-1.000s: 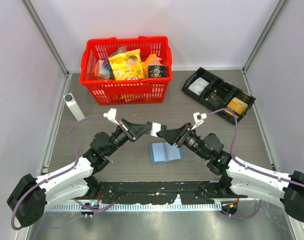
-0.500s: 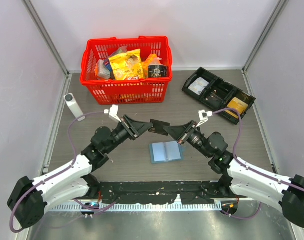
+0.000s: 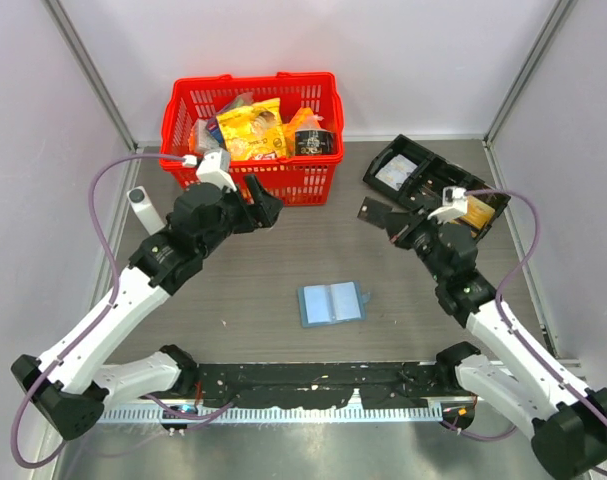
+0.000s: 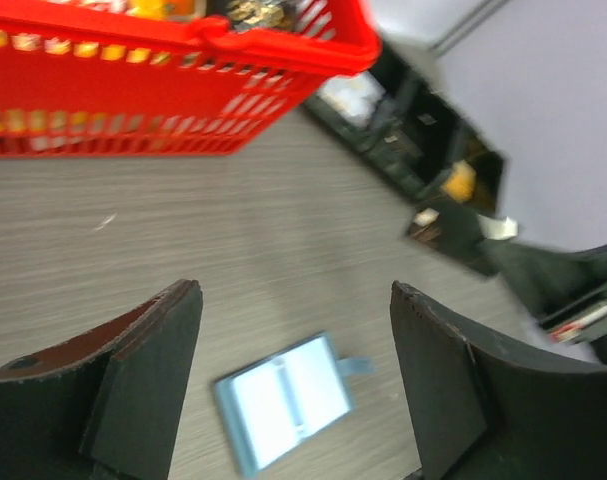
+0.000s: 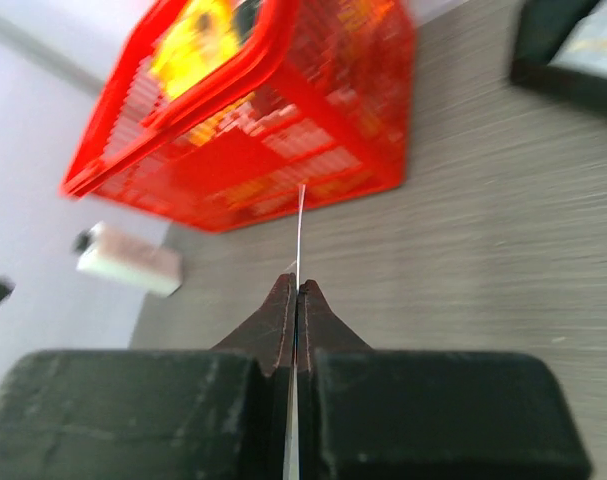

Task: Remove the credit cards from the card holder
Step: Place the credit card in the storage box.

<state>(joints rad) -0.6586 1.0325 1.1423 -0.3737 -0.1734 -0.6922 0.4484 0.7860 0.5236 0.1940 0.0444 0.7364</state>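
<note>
Top external view: we saw the wallet [image 3: 331, 303] lying open on the table [image 3: 283, 262], long axis left to right, midway between the left gripper [image 3: 266, 210] and right gripper [image 3: 373, 212], neither clearly closer.

Left wrist view: the left jaws stood wide apart and empty, with the wallet below them.

Right wrist view: the right jaws were clamped on a card [image 5: 300, 230], seen edge-on.

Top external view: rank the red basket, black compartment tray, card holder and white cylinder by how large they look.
1. red basket
2. black compartment tray, partly covered by the right arm
3. card holder
4. white cylinder, its lower end behind the left arm, so this last place is unsure
</note>
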